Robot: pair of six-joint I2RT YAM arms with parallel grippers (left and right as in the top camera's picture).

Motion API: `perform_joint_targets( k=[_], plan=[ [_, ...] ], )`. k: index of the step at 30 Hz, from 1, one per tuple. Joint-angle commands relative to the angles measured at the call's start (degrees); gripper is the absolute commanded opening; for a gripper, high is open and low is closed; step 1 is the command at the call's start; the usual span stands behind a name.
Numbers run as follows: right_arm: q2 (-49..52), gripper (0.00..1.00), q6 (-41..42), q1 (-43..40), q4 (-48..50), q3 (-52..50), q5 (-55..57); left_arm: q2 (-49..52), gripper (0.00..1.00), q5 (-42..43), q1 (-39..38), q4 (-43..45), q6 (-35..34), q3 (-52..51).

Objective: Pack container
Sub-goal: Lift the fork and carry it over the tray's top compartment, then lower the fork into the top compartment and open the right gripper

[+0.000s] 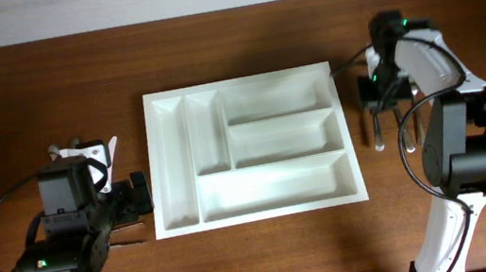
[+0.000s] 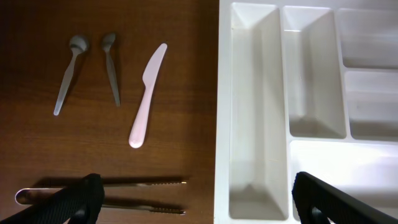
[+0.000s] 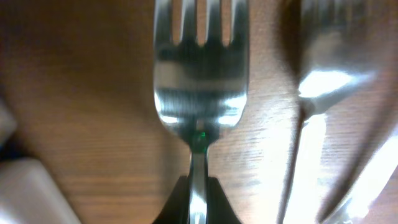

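Note:
The container (image 1: pixel 245 80), a large white tray with five compartments, lies mid-table with nothing in it. My right gripper (image 1: pixel 380 105) is just off its right edge. In the right wrist view this gripper (image 3: pixel 198 193) is shut on the neck of a metal fork (image 3: pixel 199 68), tines pointing away. My left gripper (image 1: pixel 134 197) is at the tray's lower-left corner. In the left wrist view it (image 2: pixel 199 202) is wide open and empty, straddling the tray's left rim (image 2: pixel 224 124) and the tips of a pair of metal tongs (image 2: pixel 149 183).
Left of the tray lie two small grey spoons (image 2: pixel 68 74), (image 2: pixel 112 68) and a pale plastic knife (image 2: pixel 147 93). More metal cutlery (image 3: pixel 311 93) lies beside the held fork, also in the overhead view (image 1: pixel 379 134). A white edge (image 3: pixel 28 186) shows at the lower left of the right wrist view.

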Motion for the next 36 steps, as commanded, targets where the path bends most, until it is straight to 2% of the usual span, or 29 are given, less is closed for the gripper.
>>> perform_joint_targets(
  k=[1,7,13,21,23,28,30,36],
  plan=[
    [-1.7,0.04,-3.8,1.1,-3.6,11.0,0.3,-0.1,0.99,0.6,-0.3,0.1,-0.5,1.4],
    [-1.7,0.04,-15.8,5.2,-10.5,23.4,-2.2,-0.1,0.99,0.6,-0.3,0.1,-0.5,1.4],
    [-1.7,0.04,-41.1,13.1,-13.3,27.3,-11.1,-0.1,0.99,0.6,-0.3,0.1,-0.5,1.4],
    [-1.4,0.04,-73.6,20.8,-14.5,26.7,-11.3,-0.1,0.99,0.6,-0.3,0.1,-0.6,1.4],
    [-1.3,0.04,-77.5,21.6,-13.9,25.6,-12.3,-0.1,0.99,0.6,-0.3,0.1,-0.5,1.4],
    [-0.6,0.05,-77.8,21.4,-10.6,21.4,-15.2,-0.1,0.99,0.6,-0.3,0.1,-0.5,1.4],
    [0.3,0.09,-77.8,21.4,-9.2,18.6,-15.2,-0.1,0.99,0.6,-0.3,0.1,-0.5,1.4],
    [3.1,0.09,-77.7,21.4,-6.0,15.3,-15.1,-0.1,0.99,0.6,-0.3,0.1,-0.6,1.4]
  ],
)
